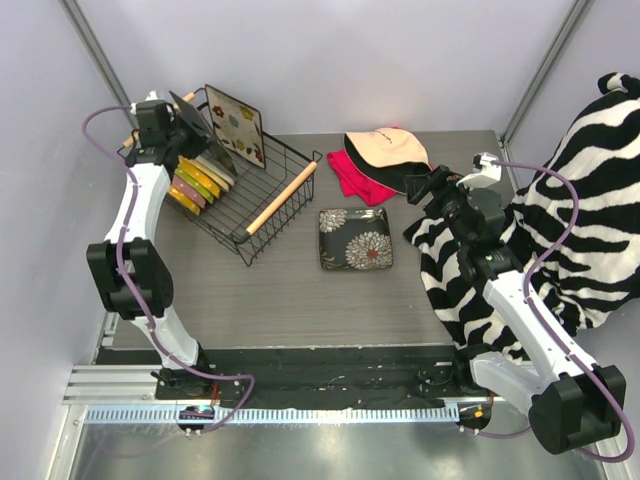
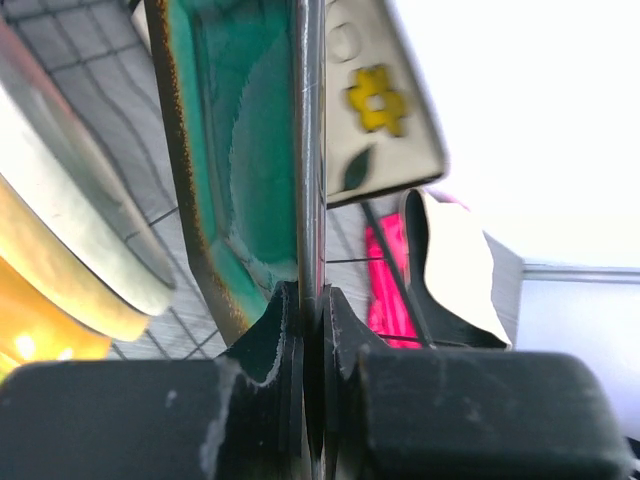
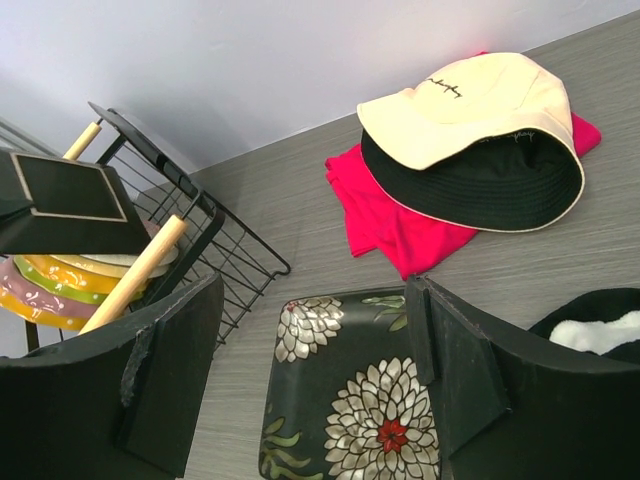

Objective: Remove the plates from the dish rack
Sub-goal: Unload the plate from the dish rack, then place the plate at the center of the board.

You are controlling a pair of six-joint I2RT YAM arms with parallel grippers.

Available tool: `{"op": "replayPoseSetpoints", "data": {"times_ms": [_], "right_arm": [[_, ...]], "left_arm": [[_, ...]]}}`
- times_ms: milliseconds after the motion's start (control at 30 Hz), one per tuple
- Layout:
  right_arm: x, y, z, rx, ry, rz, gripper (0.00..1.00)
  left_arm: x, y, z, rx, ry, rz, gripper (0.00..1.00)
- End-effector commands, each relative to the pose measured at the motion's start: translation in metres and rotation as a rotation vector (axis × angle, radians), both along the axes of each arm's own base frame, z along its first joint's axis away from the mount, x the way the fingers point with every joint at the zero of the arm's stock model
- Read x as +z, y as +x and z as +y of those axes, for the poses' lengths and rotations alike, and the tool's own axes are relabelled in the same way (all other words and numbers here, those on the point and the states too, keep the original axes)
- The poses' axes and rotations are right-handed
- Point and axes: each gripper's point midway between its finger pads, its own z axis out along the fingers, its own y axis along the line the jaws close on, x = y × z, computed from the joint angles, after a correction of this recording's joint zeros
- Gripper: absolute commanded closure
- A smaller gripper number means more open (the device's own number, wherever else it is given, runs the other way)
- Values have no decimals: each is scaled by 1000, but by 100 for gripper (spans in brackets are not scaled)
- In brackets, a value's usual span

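Left gripper [image 1: 172, 122]: we see its jaws pinched together on the rim of the green-faced plate [image 2: 225, 150], at the far left corner of the dish rack [image 1: 283, 197]
Green-faced plate: square, glossy teal-green face with a speckled brown rim, dark underside edged by a thin cream line; held on edge, and we cannot tell whether it touches the wires
Dish rack: black wire basket with two pale wooden rod handles, set askew at the far left corner of the table [image 1: 300, 300]
Cream square plate [image 1: 236, 123]: dark rim, coloured flowers, leaning upright at the rack's far end
Round plates [image 1: 200, 182]: scalloped, in cream-yellow, green, orange and pink, standing on edge in a row along the rack's left side
Black floral plate [image 1: 355, 238]: square, pale blossoms, flat near the table's middle, apart from the rack
Right gripper [image 1: 422, 185]: we see its fingers spread wide and holding nothing, above the table just right of the black floral plate
Cap [image 1: 385, 150]: cream and black, on a red cloth [image 1: 350, 178] by the far edge
Zebra cloth [image 1: 590, 200]: heaped at the right edge
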Motion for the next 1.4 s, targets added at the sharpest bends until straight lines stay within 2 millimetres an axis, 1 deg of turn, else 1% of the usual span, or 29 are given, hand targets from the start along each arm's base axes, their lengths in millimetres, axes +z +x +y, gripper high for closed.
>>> {"op": "replayPoseSetpoints", "data": {"times_ms": [0,67,100,167,200,267,300,333,400,433,467,500,533,567,600,633,667,700,733,833,867,900,933,1067,1100,1167,1200,1333,1367], "right_arm": [[22,-4,-1,4,20,-65,19],[24,-6,0,7,22,-68,19],[25,-6,-1,8,23,-68,19],[26,-7,0,13,22,-69,19],[26,-8,0,14,23,-69,19],[29,-9,0,17,24,-74,19],[28,-10,1,22,23,-71,19],[30,-10,2,25,24,-75,19],[33,-11,1,24,27,-82,19],[34,-14,7,61,33,-81,19],[35,-14,10,72,36,-80,19],[36,-14,12,81,40,-84,19],[37,-15,15,104,49,-83,19],[40,-16,19,119,63,-84,19],[41,-16,22,133,73,-84,19],[43,-18,27,165,81,-84,19],[47,-19,30,180,106,-92,19],[48,-19,34,200,117,-92,18],[50,-22,41,239,128,-96,18],[56,-24,51,298,160,-105,17],[59,-25,53,307,174,-113,17],[59,-25,55,315,181,-111,17],[60,-25,57,322,185,-114,17],[62,-24,60,330,194,-115,17],[63,-24,61,333,199,-113,17],[64,-25,63,344,210,-112,16],[65,-26,66,361,214,-112,16],[68,-30,74,411,237,-101,15],[66,-30,76,419,235,-90,14]], "left_arm": [[164,-25,-4,-33,65,-457,100],[174,-33,-6,-41,73,-480,100],[185,-41,-6,-43,81,-501,100],[194,-49,-8,-45,99,-520,100],[202,-58,-9,-44,110,-534,100],[209,-67,-13,-57,129,-547,100],[209,-72,-15,-63,135,-541,100],[218,-82,-20,-73,142,-561,100],[217,-92,-28,-104,174,-564,100],[222,-103,-42,-144,186,-579,100],[219,-108,-44,-164,210,-576,100],[213,-116,-60,-223,240,-566,100],[215,-131,-76,-273,259,-582,100],[211,-137,-83,-297,284,-582,100],[194,-142,-88,-333,341,-551,100],[197,-157,-100,-369,362,-573,100],[184,-163,-105,-396,382,-545,100],[181,-171,-113,-435,422,-558,100],[183,-181,-115,-449,437,-573,100],[169,-194,-123,-510,496,-578,100],[171,-202,-123,-518,511,-596,100],[165,-205,-127,-540,522,-594,100],[163,-207,-127,-552,549,-603,100],[164,-216,-133,-582,592,-640,100],[164,-220,-140,-602,595,-649,100],[163,-225,-148,-633,617,-666,100],[164,-231,-157,-657,622,-683,100],[164,-242,-178,-689,682,-716,100],[165,-249,-188,-720,698,-737,100]]}}
